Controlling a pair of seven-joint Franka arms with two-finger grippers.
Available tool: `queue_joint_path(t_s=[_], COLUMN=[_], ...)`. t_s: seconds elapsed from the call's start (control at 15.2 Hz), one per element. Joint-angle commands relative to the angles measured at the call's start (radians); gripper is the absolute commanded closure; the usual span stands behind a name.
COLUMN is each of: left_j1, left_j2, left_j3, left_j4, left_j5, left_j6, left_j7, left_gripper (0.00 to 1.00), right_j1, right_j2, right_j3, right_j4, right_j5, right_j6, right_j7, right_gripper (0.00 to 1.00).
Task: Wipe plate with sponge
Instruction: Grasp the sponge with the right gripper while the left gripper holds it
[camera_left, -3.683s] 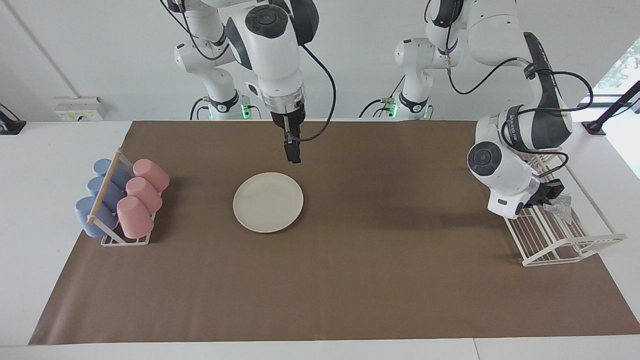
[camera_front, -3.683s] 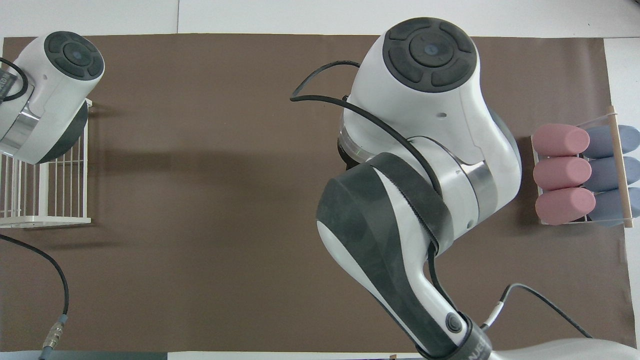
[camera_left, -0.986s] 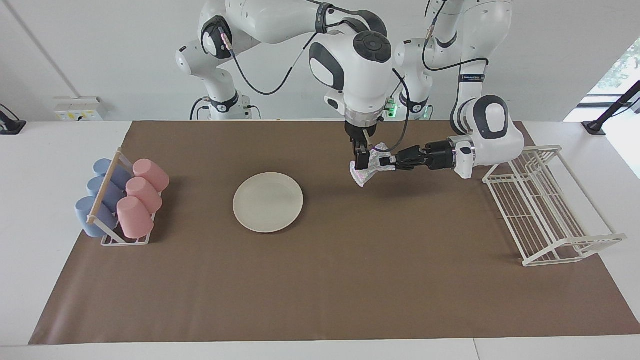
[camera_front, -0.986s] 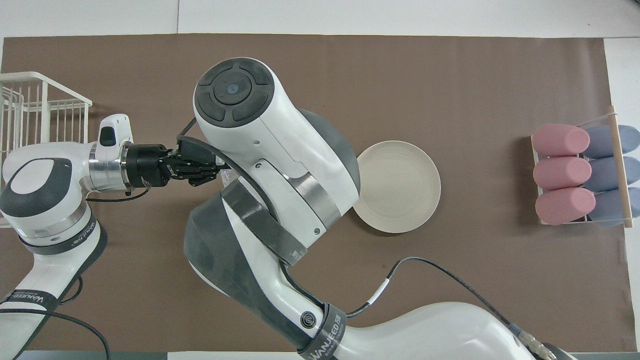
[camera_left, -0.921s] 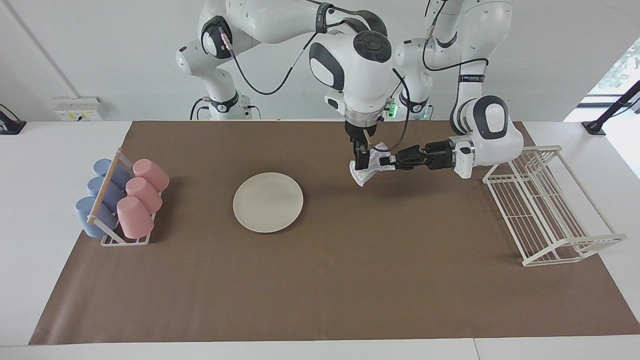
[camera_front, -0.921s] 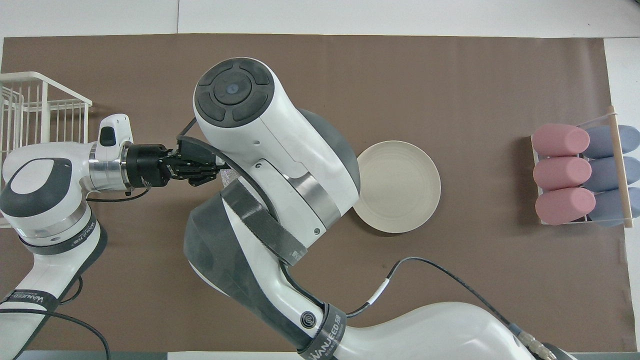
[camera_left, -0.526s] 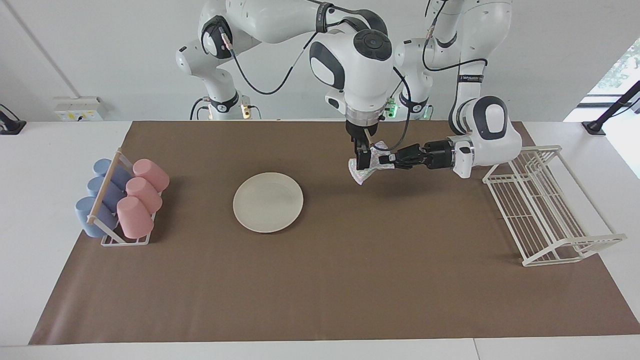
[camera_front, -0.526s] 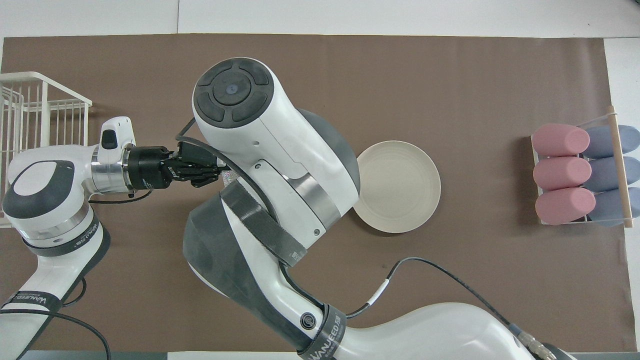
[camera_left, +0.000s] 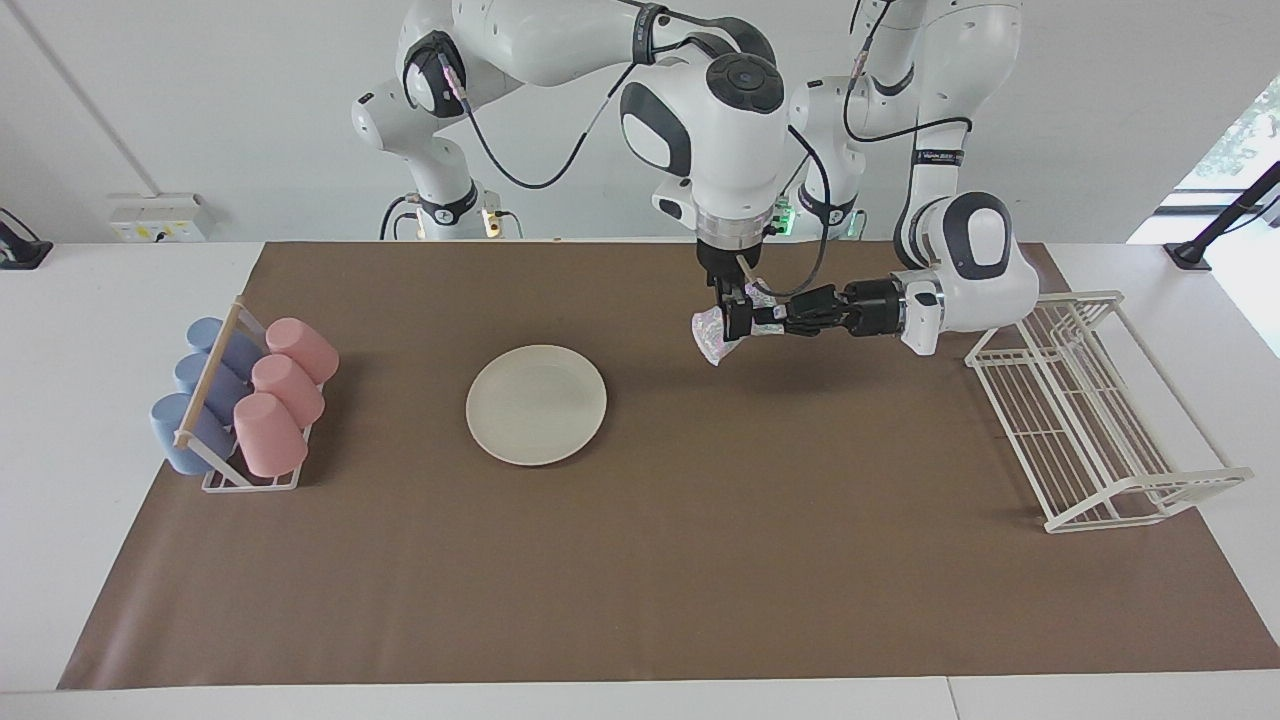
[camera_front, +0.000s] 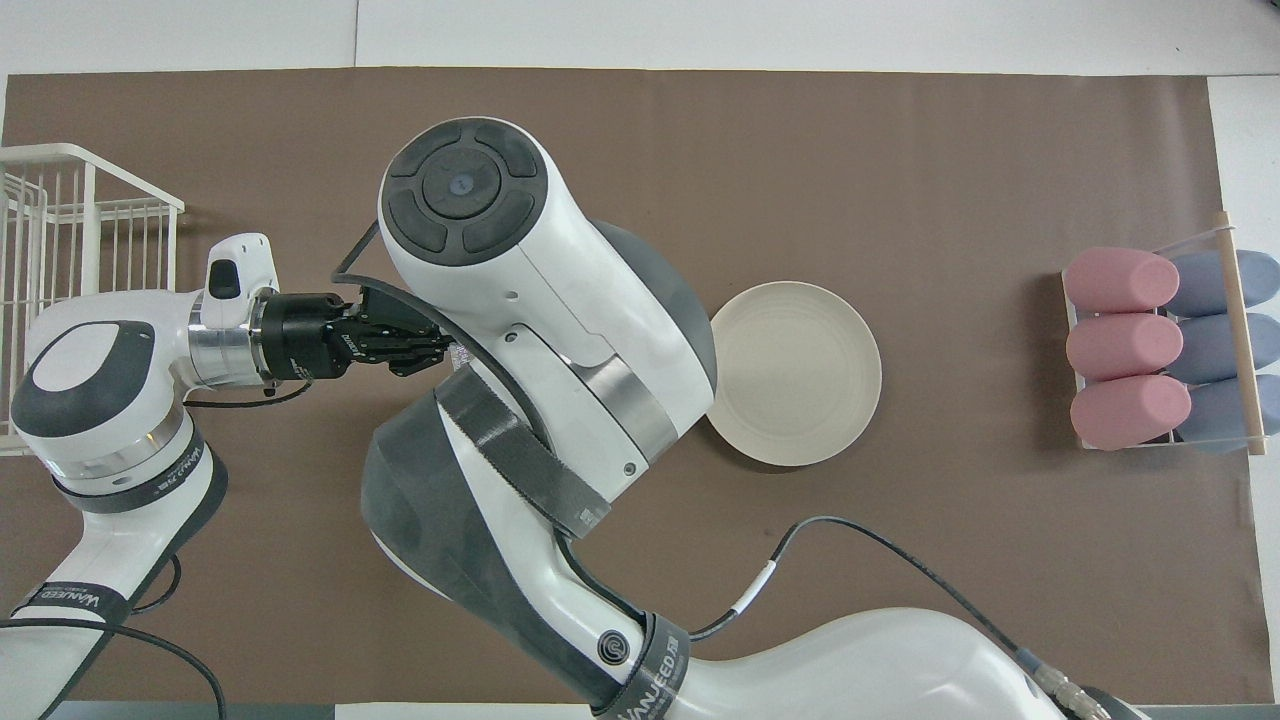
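Sponge (camera_left: 712, 334) half hidden between both jaws.

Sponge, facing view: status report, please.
Left gripper shut on the silvery, glittery mesh sponge, over the brown mat. Right gripper open at the sponge. Round cream-white plate bare; nothing between them.

I get bright, even light from above; soft shadows fall on the brown mat (camera_left: 700, 560); both views are sharp, without glare.
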Motion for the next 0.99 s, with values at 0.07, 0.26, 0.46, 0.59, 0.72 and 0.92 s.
queue_joint_path(t_s=[0.07, 0.26, 0.46, 0.59, 0.72, 0.92], left_j1=[-0.007, -0.007, -0.007, -0.006, -0.006, -0.006], left_j2=[-0.029, -0.029, -0.029, -0.029, -0.029, -0.029], left_j3=[0.013, 0.013, 0.013, 0.013, 0.013, 0.013], left_j4=[-0.031, -0.031, -0.031, -0.031, -0.031, -0.032], left_j5=[-0.023, -0.023, -0.023, -0.023, -0.023, -0.023], left_j6=[-0.025, -0.027, -0.03, -0.032, -0.03, -0.036], left_j7=[0.019, 0.02, 0.019, 0.017, 0.017, 0.017], left_gripper=[1.0, 1.0, 1.0, 1.0, 1.0, 1.0], right_j1=[0.003, 0.003, 0.004, 0.004, 0.004, -0.005], right_j2=[0.003, -0.003, -0.004, -0.004, -0.004, -0.004], right_j3=[0.004, 0.004, 0.004, 0.004, 0.004, 0.004], right_j4=[0.005, -0.009, -0.009, -0.009, -0.009, -0.009], right_j5=[-0.018, -0.013, -0.013, -0.011, -0.01, -0.002], right_j6=[0.03, 0.051, 0.051, 0.051, 0.051, 0.051], right_j7=[-0.035, -0.043, -0.043, -0.044, -0.044, -0.044], right_gripper=[0.07, 0.08, 0.28, 0.52, 0.81, 1.0])
